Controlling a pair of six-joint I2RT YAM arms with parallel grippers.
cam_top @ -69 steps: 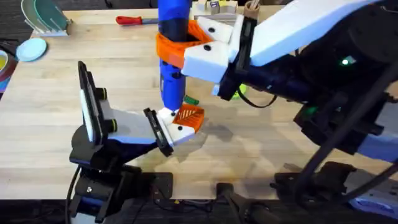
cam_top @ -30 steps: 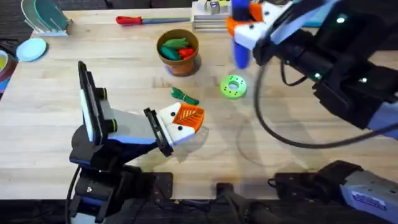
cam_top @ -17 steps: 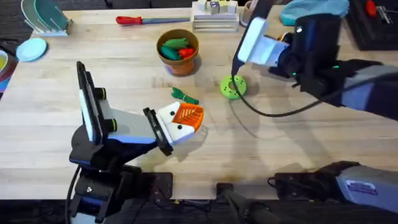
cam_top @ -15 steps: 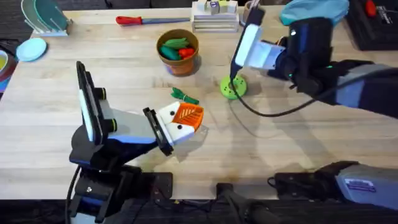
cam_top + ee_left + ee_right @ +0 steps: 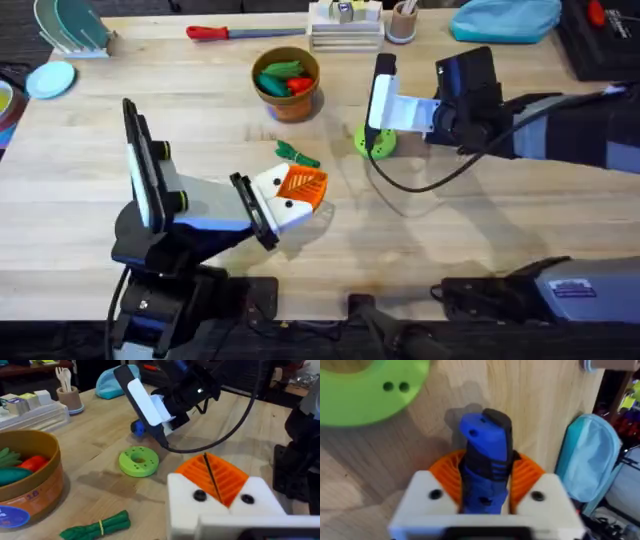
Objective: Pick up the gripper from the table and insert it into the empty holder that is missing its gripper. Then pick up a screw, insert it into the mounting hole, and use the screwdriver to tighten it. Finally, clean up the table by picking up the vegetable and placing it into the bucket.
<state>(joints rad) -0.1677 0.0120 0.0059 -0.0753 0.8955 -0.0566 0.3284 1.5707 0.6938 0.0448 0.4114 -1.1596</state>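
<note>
My left gripper (image 5: 300, 190) rests low over the table, shut, its orange ribbed pads (image 5: 225, 477) pressed together in the white holder (image 5: 220, 510). Two dark screw heads show on that holder. The green vegetable (image 5: 297, 153) lies on the wood just behind it, also seen at vegetable (image 5: 97, 526). The terracotta bucket (image 5: 287, 95) stands farther back with toy vegetables inside. My right gripper (image 5: 372, 125) is low beside the lime-green disc (image 5: 376, 141), shut on the blue screwdriver (image 5: 485, 445), whose end (image 5: 137, 427) is down at the table.
A red-handled tool (image 5: 220, 32) lies at the back edge. A white block stack (image 5: 345, 25) and a beige cup (image 5: 402, 22) stand behind the bucket. A teal pouch (image 5: 505, 18) is at the back right. Bare wood lies in front of the right arm.
The right arm carried the blue screwdriver away from the left gripper's holder, across to the right, then down beside the green disc. The left arm has not moved.
</note>
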